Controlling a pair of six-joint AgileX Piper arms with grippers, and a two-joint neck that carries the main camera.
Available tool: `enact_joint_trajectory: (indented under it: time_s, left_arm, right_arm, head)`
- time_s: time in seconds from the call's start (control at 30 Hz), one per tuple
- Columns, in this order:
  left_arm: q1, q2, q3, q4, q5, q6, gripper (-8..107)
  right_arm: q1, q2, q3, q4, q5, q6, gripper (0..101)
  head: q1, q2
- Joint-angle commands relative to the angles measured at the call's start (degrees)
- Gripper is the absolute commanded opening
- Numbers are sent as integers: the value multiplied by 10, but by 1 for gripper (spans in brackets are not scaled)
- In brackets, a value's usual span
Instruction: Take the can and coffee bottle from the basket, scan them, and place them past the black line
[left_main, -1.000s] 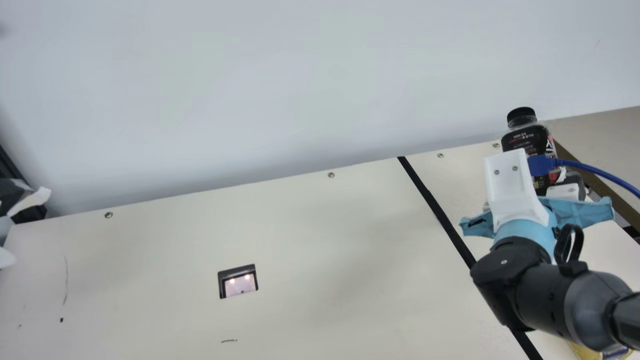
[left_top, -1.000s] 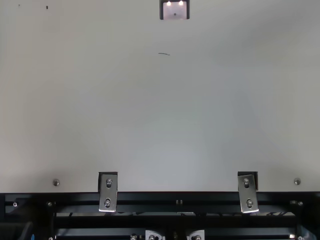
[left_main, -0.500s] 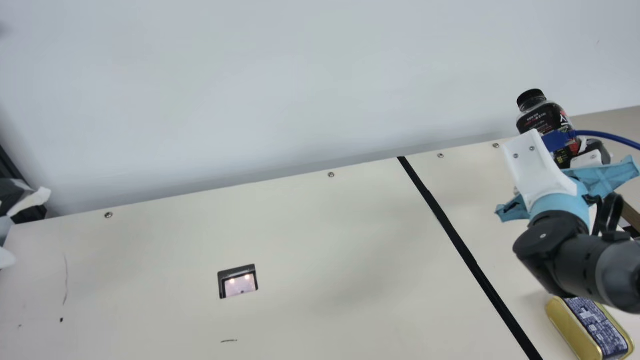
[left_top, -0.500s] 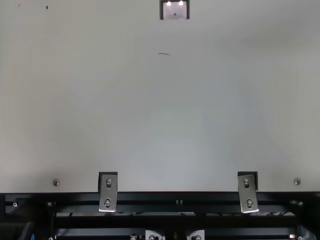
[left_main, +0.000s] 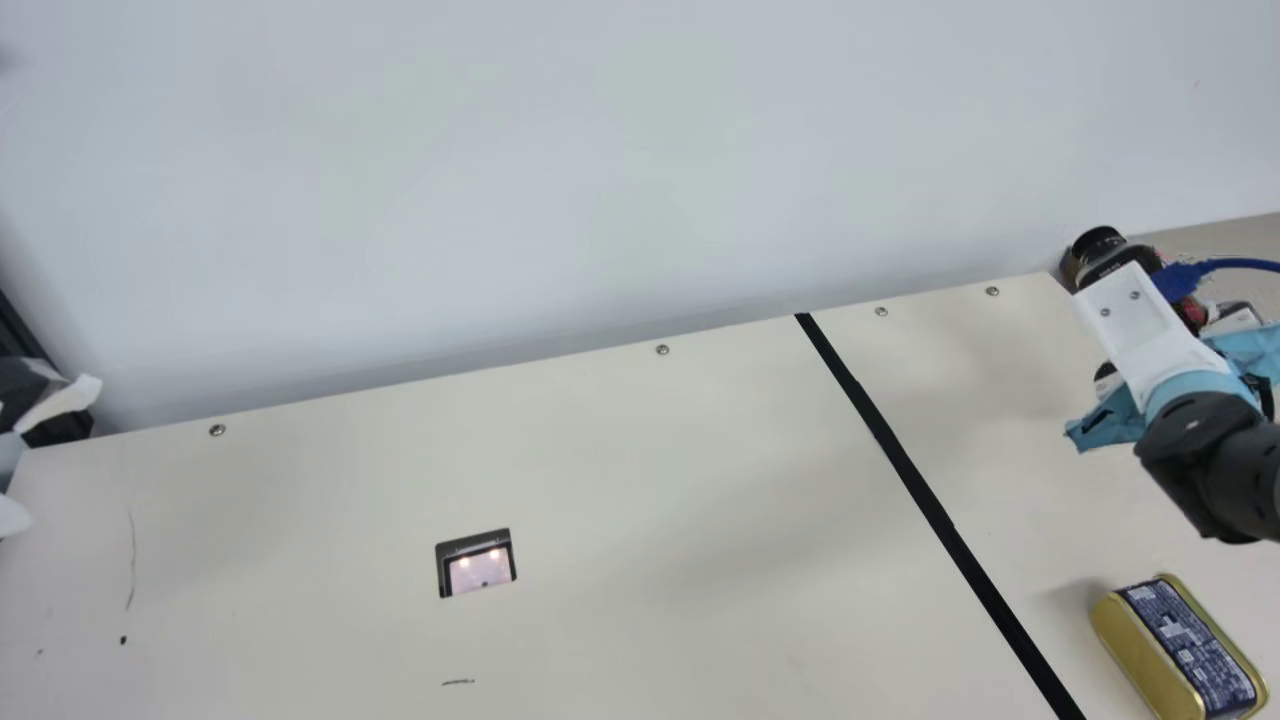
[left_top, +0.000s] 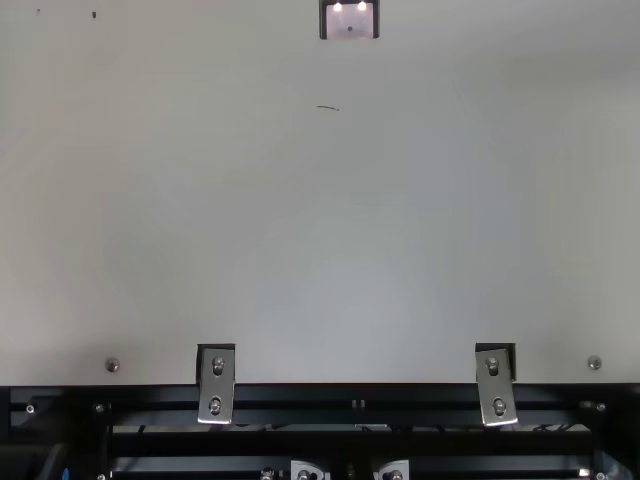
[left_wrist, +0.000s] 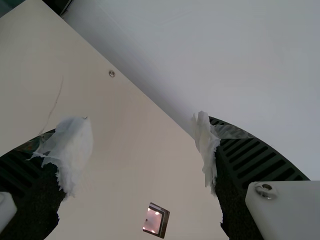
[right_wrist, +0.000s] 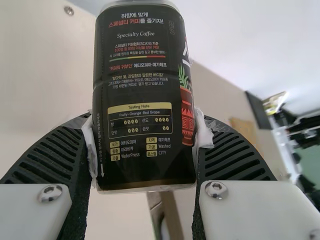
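Note:
At the main view's right edge my right gripper (left_main: 1232, 320) is shut on the coffee bottle (left_main: 1110, 256), beyond the black line (left_main: 930, 505) and near the table's far right corner. The bottle's black cap tilts towards the camera; the white bracket covers part of its body. In the right wrist view, the fingers of my right gripper (right_wrist: 145, 135) press both sides of the dark-labelled bottle (right_wrist: 140, 95). The gold can (left_main: 1150, 650) lies right of the line. My left gripper (left_main: 50, 400) is at the main view's left edge; in the left wrist view my left gripper (left_wrist: 140, 145) stands open and holds nothing.
The scanner window (left_main: 476, 568) is set into the cream table (left_main: 650, 500), left of the line. A pale wall (left_main: 600, 180) rises behind the far edge. Metal brackets (left_top: 216, 385) sit along the near edge in the top view. A blue cable (left_main: 1235, 264) trails from the right wrist.
My right arm has moved farther right with the bottle, which now tips its cap more towards the camera. The can, earlier mostly behind the arm, is uncovered. The left arm has kept still.

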Motion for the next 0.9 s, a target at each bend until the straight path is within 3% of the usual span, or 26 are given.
enact_joint_trajectory:
  time_s: [0.0,0.23,0.5,0.53,0.57,0.87]
  left_arm:
    - [0,0,0,0,0,0,90]
    - [0,0,0,0,0,0,90]
    - [0,0,0,0,0,0,90]
    - [0,0,0,0,0,0,90]
    - [0,0,0,0,0,0,90]
    - [0,0,0,0,0,0,90]
  right_arm:
    - [-9,5,-4,12,61,-1,0]
    - [-21,25,-2,45,134,-28,0]
    - [-21,23,6,56,163,-37,0]
    - [-21,22,7,56,164,-37,38]
    - [-21,20,8,54,166,-36,101]
    - [-15,-16,17,22,162,-15,101]
  head:
    - [-15,-6]
    - [-15,-6]
    - [-15,-6]
    - [-15,-6]
    - [-15,-6]
    - [-15,-6]
